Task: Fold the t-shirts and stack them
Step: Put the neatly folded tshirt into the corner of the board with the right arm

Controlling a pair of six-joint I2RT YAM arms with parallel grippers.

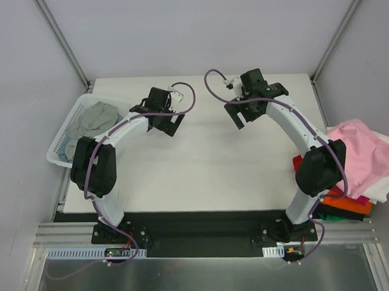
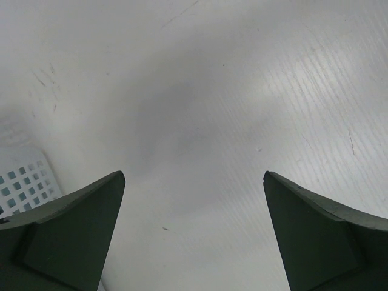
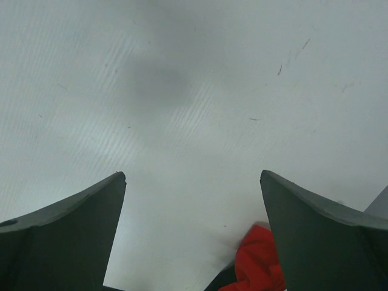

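A grey t-shirt (image 1: 94,118) lies crumpled in the white lattice basket (image 1: 59,149) at the table's left edge. At the right edge sits a pile of t-shirts: a light pink one (image 1: 362,154) on top, white (image 1: 386,188), orange (image 1: 347,202) and darker ones beneath. My left gripper (image 1: 169,124) (image 2: 194,182) hovers open over bare table, right of the basket, holding nothing. My right gripper (image 1: 240,114) (image 3: 193,179) is open over bare table at the back right, also holding nothing. A bit of red cloth (image 3: 257,262) shows low in the right wrist view.
A corner of the basket (image 2: 23,179) shows at the lower left of the left wrist view. The white table (image 1: 201,164) lies between the two arms. Grey walls enclose the table on three sides, and a metal rail runs along the near edge.
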